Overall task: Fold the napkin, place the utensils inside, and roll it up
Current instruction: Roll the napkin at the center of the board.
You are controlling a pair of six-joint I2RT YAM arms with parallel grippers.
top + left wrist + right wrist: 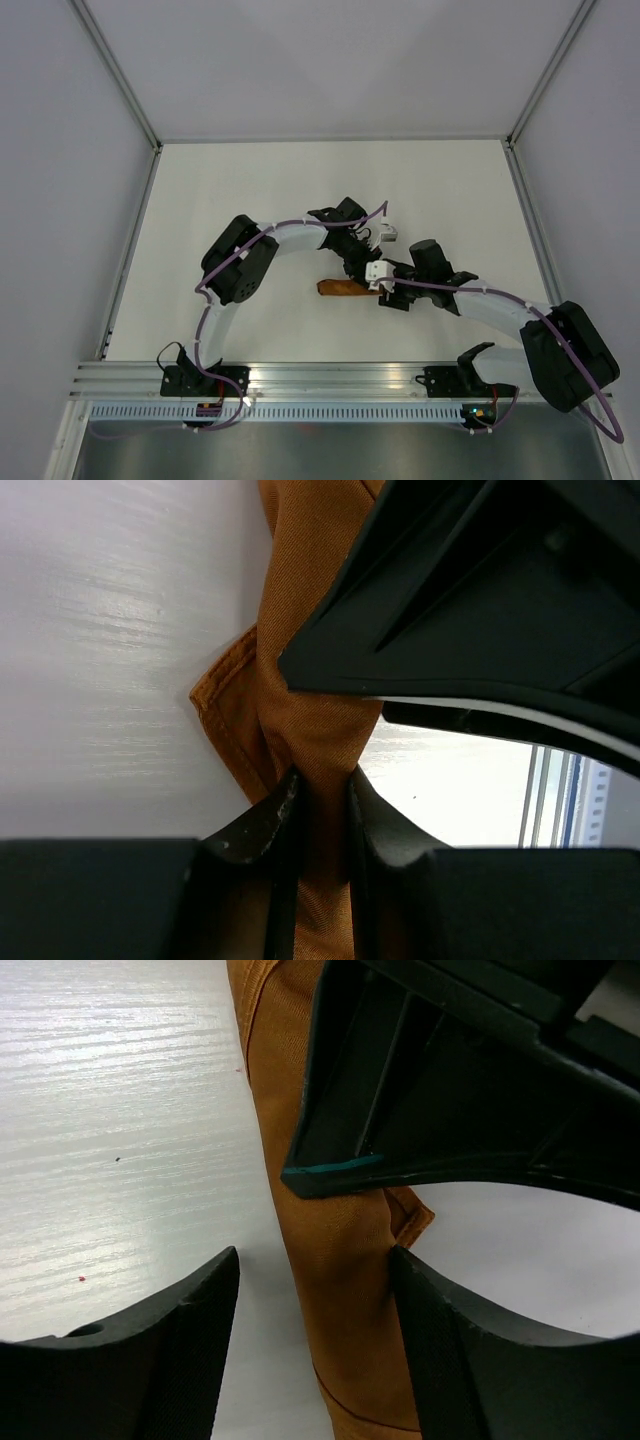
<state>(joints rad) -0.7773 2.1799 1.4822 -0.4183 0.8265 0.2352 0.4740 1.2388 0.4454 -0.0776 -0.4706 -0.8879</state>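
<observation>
The rust-orange napkin [340,289] lies rolled into a narrow bundle at the table's middle. My left gripper [362,272] is shut on it partway along; in the left wrist view the cloth [305,620] is pinched between the jaws [322,790]. My right gripper [386,294] is open, and its jaws [315,1280] straddle the roll [340,1250], with the right finger touching the cloth. The utensils are hidden. A short teal strip [330,1168] shows at the edge of the left gripper's black finger; I cannot tell what it is.
The white table [250,190] is bounded by metal rails at the left [130,250] and right [530,220]. Both arms meet close together over the roll. The right gripper's black finger [480,600] fills the upper right of the left wrist view.
</observation>
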